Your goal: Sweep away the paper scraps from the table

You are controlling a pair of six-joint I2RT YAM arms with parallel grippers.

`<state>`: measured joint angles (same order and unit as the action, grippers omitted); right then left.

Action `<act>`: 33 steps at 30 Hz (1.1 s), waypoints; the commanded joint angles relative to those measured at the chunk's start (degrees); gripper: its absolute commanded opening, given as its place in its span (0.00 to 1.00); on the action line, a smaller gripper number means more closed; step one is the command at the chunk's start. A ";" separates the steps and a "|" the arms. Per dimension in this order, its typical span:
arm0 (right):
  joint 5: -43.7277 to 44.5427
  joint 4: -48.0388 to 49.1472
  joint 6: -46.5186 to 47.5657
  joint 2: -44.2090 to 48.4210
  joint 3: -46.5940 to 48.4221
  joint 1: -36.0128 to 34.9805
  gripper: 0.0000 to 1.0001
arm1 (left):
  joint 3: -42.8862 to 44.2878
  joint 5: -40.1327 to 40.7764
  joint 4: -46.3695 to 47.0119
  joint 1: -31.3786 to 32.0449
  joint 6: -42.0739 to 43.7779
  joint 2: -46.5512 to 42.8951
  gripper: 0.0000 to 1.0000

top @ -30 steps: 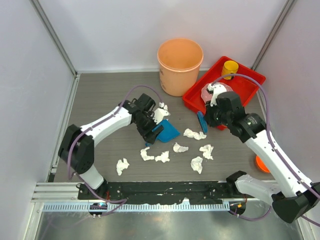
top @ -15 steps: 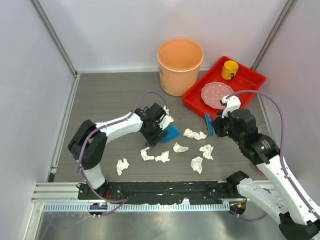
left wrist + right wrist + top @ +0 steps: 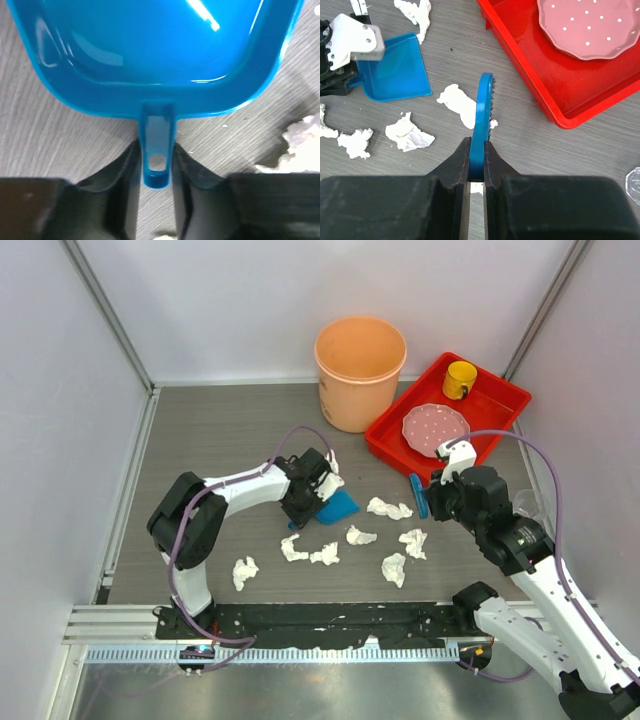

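Jaws of the left gripper (image 3: 156, 150) are clamping the handle of one blue dustpan (image 3: 150, 50); eight paper scraps (image 3: 360, 535) are lying on the table (image 3: 220, 440), scattered near it; the right gripper (image 3: 476, 145) is pinching one blue brush (image 3: 482, 100).

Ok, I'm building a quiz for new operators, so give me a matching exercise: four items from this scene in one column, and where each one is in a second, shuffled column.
Items
1. blue dustpan
2. blue brush
3. pink dotted plate
4. orange bucket

Places
A. lying in the red tray
B. handle clamped in the left gripper
C. standing on the table, left of the tray
D. clamped in the right gripper

Pairs: 1-B, 2-D, 3-A, 4-C
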<state>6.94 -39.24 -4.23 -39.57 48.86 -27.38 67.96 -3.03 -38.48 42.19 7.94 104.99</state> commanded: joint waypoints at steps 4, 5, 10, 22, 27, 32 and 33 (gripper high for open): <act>0.71 3.91 -1.04 0.99 1.41 -0.13 0.01 | 3.66 -4.17 -5.71 -1.41 1.53 1.19 0.00; 0.53 3.91 -1.39 0.90 1.59 -0.13 0.01 | 4.97 -6.62 -6.86 -1.33 2.16 -0.12 0.00; -1.49 4.00 -3.68 0.72 2.29 -0.13 0.01 | 7.62 -5.59 -13.62 -1.50 5.41 -5.75 0.00; -14.12 21.25 -23.08 -6.39 4.32 -1.97 0.01 | 10.35 3.56 -19.17 -15.63 7.26 -22.18 0.00; -13.72 35.19 -26.19 -17.27 4.22 -17.94 0.01 | 7.28 7.41 -19.62 -26.54 8.22 -28.51 0.00; -22.56 42.92 -23.44 -39.06 14.84 -33.60 0.01 | 4.11 11.28 -20.76 -34.52 10.86 -35.71 0.00; -24.93 44.41 -24.67 -41.70 16.08 -34.23 0.01 | 3.76 11.55 -20.67 -36.20 11.30 -36.60 0.00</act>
<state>-7.31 -7.09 -26.61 -70.96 58.37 -55.33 73.08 5.08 -57.78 11.11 16.40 73.71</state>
